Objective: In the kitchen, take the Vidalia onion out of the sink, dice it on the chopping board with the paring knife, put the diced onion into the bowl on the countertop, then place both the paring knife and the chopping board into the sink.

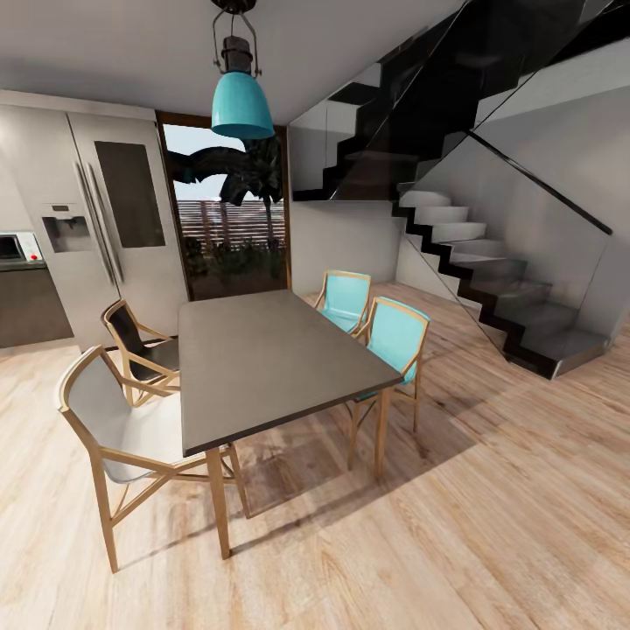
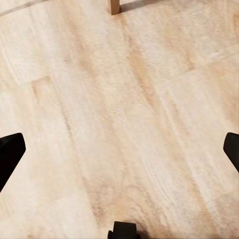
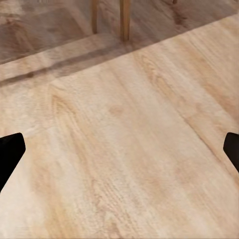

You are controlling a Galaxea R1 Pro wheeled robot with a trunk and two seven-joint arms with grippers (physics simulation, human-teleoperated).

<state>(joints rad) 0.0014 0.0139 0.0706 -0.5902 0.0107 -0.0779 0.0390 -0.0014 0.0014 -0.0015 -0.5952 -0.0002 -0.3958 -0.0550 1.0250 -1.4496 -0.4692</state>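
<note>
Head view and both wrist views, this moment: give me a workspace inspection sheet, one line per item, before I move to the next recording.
Surface: dark grey dining table, top bare; pale wood plank floor.
Job's things: nothing seen; a short stretch of kitchen counter with a microwave sits at the far left.
Clutter: nothing seen.
Grippers: left tool and right tool each show dark fingertips spread wide at the picture's edges, holding nothing, aimed at the floor.
Cables: nothing seen.
Surroundings: two turquoise chairs, one white chair, one dark chair, teal pendant lamp, steel fridge, dark staircase with glass railing, glazed door.
</note>
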